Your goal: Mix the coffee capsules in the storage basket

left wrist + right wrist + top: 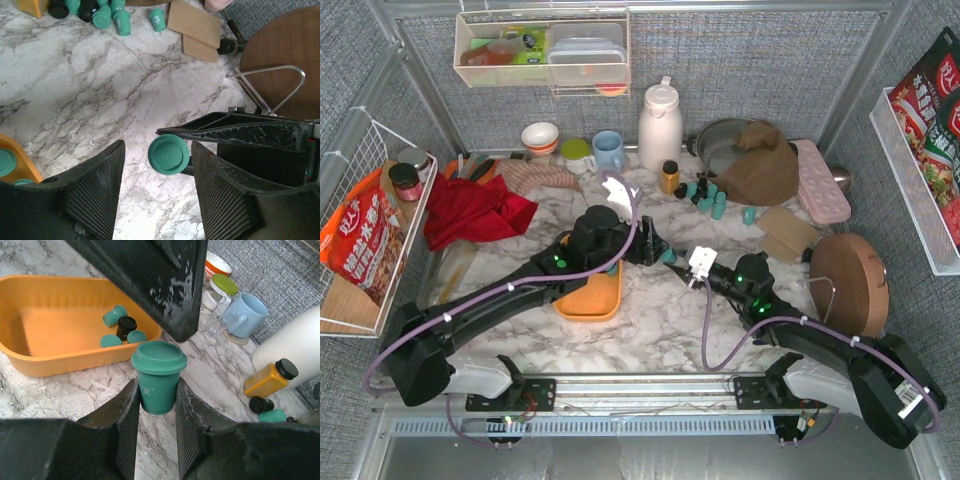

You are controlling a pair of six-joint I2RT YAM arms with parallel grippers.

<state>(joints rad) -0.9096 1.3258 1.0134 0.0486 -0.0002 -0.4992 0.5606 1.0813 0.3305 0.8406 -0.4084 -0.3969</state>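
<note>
The right pincer grips one teal coffee capsule upright by its body, leaving the lid free for the open left pincer straddling it, probably for a handover. The orange storage basket sits at the capsule's 9 o'clock, holding four more capsules.

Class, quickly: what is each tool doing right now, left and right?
Left tool: open, holding nothing.
Right tool: closed on a teal coffee capsule.

right gripper jaws clamped on upright teal plastic cone-shaped coffee capsule, lid up | shallow orange-yellow plastic storage basket just beyond at left on marble worktop, holding three teal capsules and one black capsule | right: light-blue ceramic mug, amber bottle with black cap
</note>
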